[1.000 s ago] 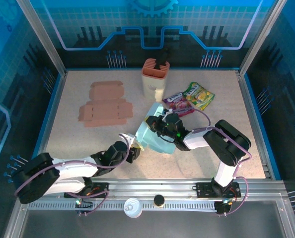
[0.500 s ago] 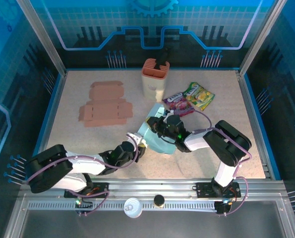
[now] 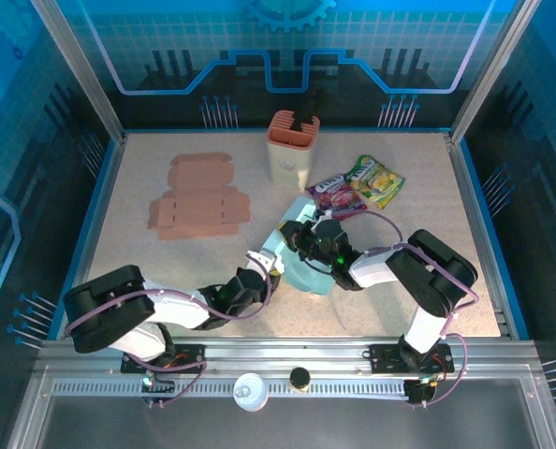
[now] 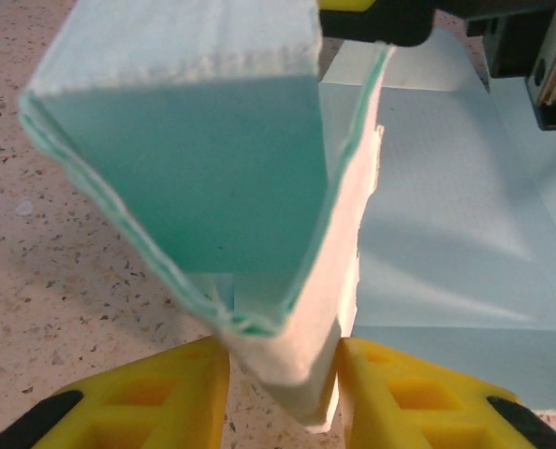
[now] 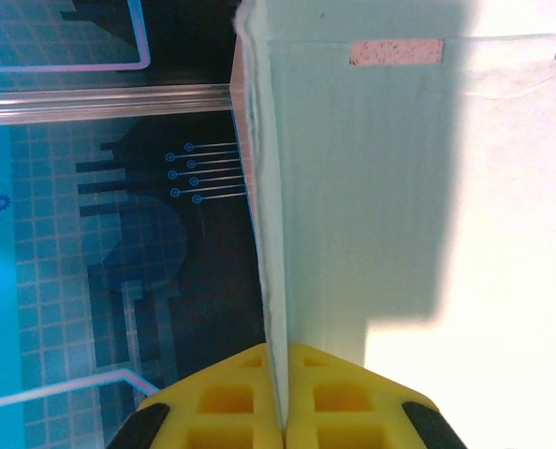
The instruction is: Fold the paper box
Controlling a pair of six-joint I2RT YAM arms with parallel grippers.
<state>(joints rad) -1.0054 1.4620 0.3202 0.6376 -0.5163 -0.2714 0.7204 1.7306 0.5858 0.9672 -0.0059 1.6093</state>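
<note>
Speckled beige table (image 3: pixel 147 253) is sitting inside a blue-lit, metal-framed enclosure (image 3: pixel 287 47). Teal paper box (image 3: pixel 304 273) is lying just below centre frame. Left gripper (image 4: pixel 283 374) is pinching its folded flap, jaws part-open. Right gripper (image 5: pixel 280 393) is clamping a panel edge, jaws almost together.

A robot lab cell is shown. A speckled table (image 3: pixel 147 267) is enclosed by metal posts (image 3: pixel 80 70) and blue panels (image 3: pixel 372 37) printed with circuit lines, and a metal rail (image 3: pixel 334 352) is fixed along the bottom.
</note>
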